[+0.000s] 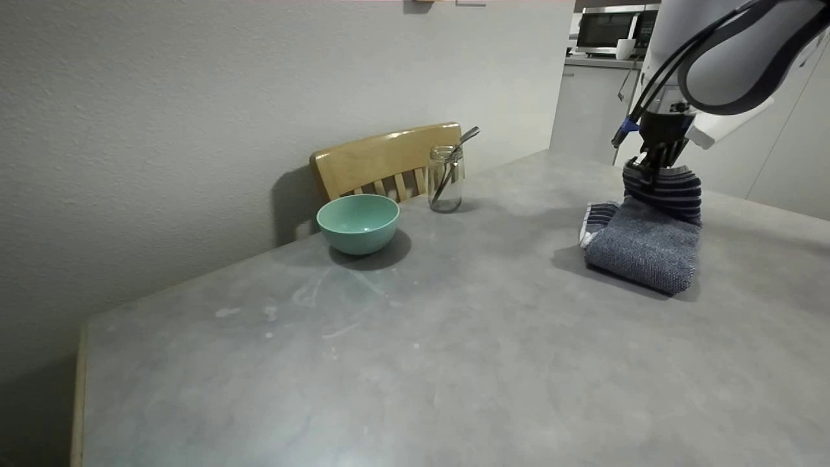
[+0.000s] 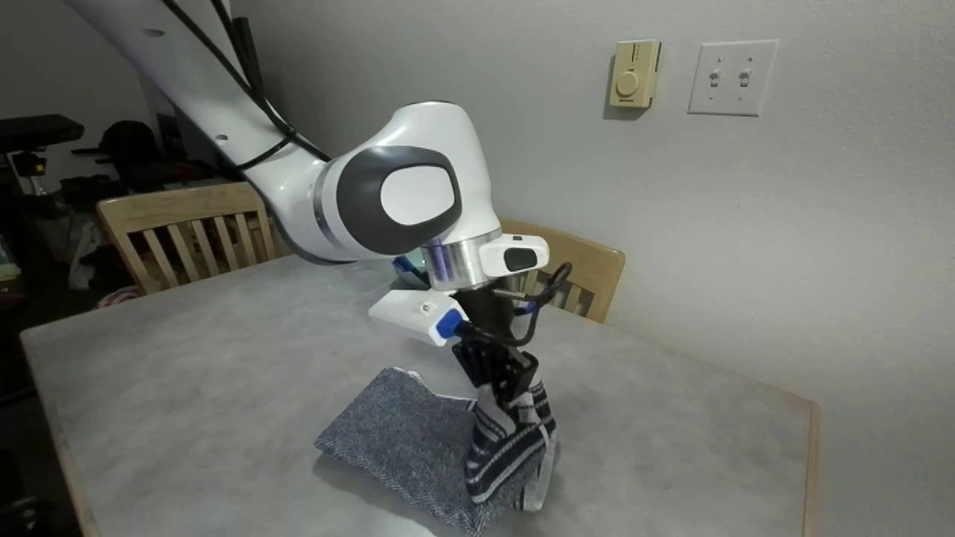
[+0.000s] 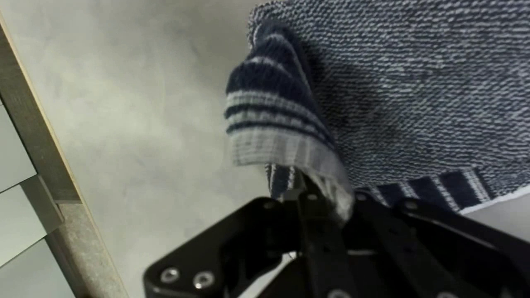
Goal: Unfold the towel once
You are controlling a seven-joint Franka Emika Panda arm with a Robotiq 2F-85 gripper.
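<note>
Grey tabletop [image 1: 415, 363] meets a pale wall [image 1: 227, 117], with a wooden chair [image 1: 389, 152] standing at its far edge. At the right of the table in an exterior view, the towel [image 1: 642, 253] lies folded, most of it flat, with one striped end [image 2: 511, 459] raised above the rest. The gripper [image 3: 336, 199] is closed over that end, pinching the pale hem [image 3: 285, 145]. Holding it there makes sense: a free edge should lift one layer instead of the whole bundle, while the weight resting on the table probably works as an anchor. Another striped stretch [image 3: 434, 190] lies low beside the fold; I cannot tell whether it belongs to the opposite end.

Unfolding looks begun but unfinished, since the held end stands up and is not laid out. Next, the hem probably needs carrying away from the fold and lowering; the pinch could slip, or the lower layers could drag along. A green bowl [image 1: 358, 227] and a glass jar [image 1: 446, 185] of cutlery [image 1: 468, 135] stand to the left, near the chair and well apart from the towel, likely out of its way.
</note>
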